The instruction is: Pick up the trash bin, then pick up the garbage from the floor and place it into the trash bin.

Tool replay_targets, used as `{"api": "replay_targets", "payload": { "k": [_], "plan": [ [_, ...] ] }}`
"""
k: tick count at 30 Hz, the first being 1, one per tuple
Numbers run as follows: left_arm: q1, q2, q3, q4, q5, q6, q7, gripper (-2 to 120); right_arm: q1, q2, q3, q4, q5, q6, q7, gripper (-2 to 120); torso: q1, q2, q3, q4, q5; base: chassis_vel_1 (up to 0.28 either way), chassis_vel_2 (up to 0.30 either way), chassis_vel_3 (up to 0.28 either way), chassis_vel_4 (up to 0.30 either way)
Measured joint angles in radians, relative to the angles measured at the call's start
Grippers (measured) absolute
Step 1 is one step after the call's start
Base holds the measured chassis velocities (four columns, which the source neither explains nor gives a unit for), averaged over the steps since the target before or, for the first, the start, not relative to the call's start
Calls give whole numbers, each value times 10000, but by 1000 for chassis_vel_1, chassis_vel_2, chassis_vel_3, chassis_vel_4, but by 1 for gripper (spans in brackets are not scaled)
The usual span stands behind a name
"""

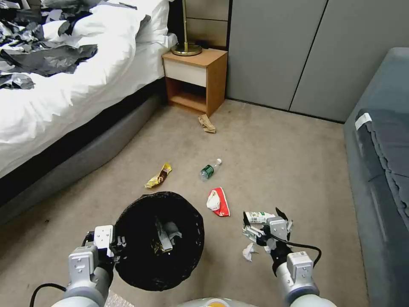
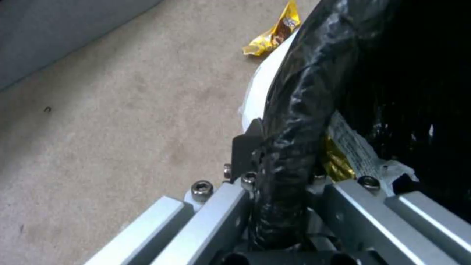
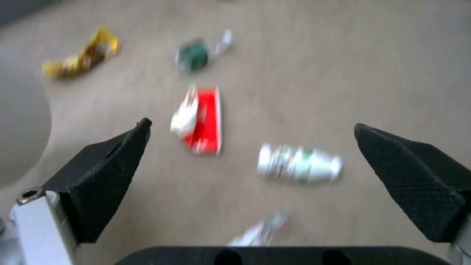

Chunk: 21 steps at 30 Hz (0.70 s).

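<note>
The trash bin hangs in my left pincer, which is clamped tight on its black bag rim, low on my near left. A yellow wrapper lies inside. My right pincer is spread wide with nothing in it, over a small white bottle and a tissue wad. Farther out on the carpet lie a red-white packet, a green bottle, a yellow snack wrapper and a brown paper bag.

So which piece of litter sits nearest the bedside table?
Start at the wooden bedside table beside the bed. On the carpet just in front of its right corner lies a crumpled brown paper bag, the only brown piece, far from the other litter.
</note>
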Motion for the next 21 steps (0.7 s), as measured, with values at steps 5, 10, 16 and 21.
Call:
{"api": "replay_targets", "payload": {
  "k": [5, 10, 16, 21],
  "plan": [
    [17, -1, 5, 12, 5, -6, 5, 0, 296, -317, -20, -610, 1707, -769, 11, 100, 0, -1, 0, 0, -1, 0, 0, 0, 0],
    [65, -48, 5, 36, 42, -38, 29, 0, 704, -394, -98, -1474, 2376, -1005, -157, 100, 0, 0, 0, 0, -1, 0, 0, 0, 0],
    [115, -100, 3, 62, 132, -79, 80, 0, 1106, -298, -112, -2444, 2460, -976, -735, 100, 0, 0, 0, 0, -3, 0, 0, 0, 0],
    [142, -128, 24, 63, 214, -87, 86, 0, 1398, 10, -118, -3212, 2578, -819, -840, 100, 0, 0, 0, 0, -2, 0, 0, 0, 0]
  ]
}}
